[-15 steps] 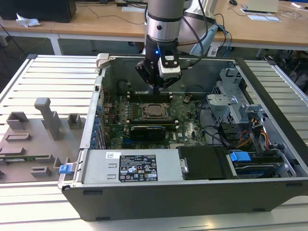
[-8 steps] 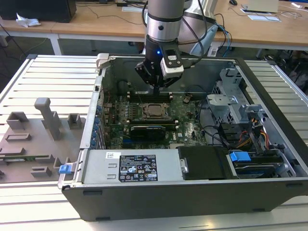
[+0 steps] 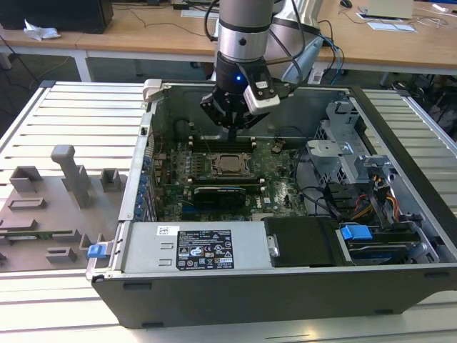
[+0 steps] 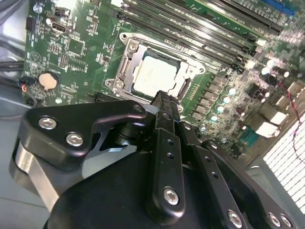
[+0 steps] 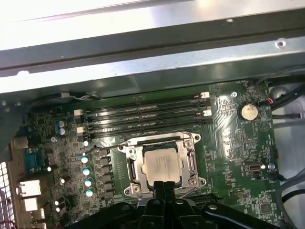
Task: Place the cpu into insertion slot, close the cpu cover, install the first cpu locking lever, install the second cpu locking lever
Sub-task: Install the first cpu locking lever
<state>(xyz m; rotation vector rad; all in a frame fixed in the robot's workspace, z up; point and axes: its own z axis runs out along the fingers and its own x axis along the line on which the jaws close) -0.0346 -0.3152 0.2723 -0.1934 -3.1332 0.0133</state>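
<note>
Sitting in the insertion slot (image 5: 131,190), the cpu (image 5: 162,164) lies flat, with the cpu cover (image 5: 191,164) framing its pale top. The gripper (image 5: 164,185) hangs just over one edge of the socket, its fingers pressed together on nothing. Black memory slots (image 5: 143,114) run beside it on the green motherboard (image 5: 233,143), inside an open computer case (image 3: 271,293).
</note>
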